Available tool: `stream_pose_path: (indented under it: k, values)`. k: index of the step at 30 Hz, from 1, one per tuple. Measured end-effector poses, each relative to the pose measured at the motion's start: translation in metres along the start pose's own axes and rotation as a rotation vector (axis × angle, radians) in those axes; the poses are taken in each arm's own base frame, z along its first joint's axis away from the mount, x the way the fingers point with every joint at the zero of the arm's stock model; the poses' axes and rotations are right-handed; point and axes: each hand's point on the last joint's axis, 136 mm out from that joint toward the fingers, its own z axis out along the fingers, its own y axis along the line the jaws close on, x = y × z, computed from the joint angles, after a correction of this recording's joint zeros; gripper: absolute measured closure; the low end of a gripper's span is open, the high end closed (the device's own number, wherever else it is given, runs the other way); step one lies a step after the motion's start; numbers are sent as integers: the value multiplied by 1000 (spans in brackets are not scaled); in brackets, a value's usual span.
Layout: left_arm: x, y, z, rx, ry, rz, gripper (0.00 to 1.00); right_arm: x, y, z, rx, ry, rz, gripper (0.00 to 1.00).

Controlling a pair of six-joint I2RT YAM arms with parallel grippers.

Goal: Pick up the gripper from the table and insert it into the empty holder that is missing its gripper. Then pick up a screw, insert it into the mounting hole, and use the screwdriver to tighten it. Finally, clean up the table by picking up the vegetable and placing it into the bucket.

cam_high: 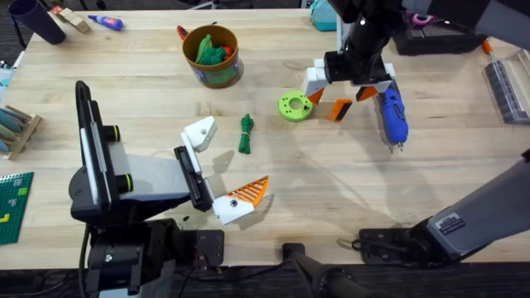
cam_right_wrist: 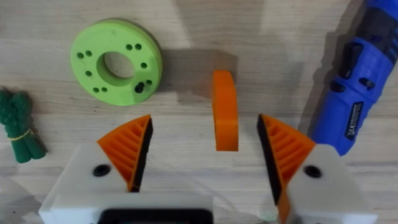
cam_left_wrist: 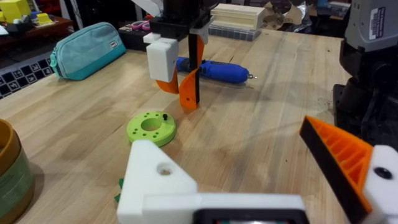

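Right gripper point(cam_right_wrist: 205, 155), fingers spread wide, straddles the orange gripper point(cam_right_wrist: 225, 111) lying mid-desk toward the far edge, beside the screwdriver point(cam_right_wrist: 351, 93). Off-centre closure would probably tip it.

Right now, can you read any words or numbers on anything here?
Blue screwdriver: a black label with white print, too small to read.
Right arm: a small label near its base, too blurred to read.
Nothing else carries readable text.
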Motion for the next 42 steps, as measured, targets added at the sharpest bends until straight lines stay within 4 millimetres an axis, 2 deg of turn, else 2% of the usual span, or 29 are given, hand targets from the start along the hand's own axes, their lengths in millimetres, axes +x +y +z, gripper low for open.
stream_pose_path:
  k: [18,21,22,26,30,42]
  values:
    - [-1,0,0,0,0,1,15,5,-2,-2,7,16,-62,79]
    - [-1,0,0,0,0,1,15,7,-4,-12,-1,-5,-61,79]
    - [-1,0,0,0,0,1,15,7,-5,-28,-19,-50,-60,79]
    - [-1,0,0,0,0,1,15,9,-7,-49,-41,-109,-57,79]
    - [-1,0,0,0,0,1,15,15,-10,-60,-53,-140,-51,79]
    - [-1,0,0,0,0,1,15,34,-16,-31,-46,-123,-57,79]
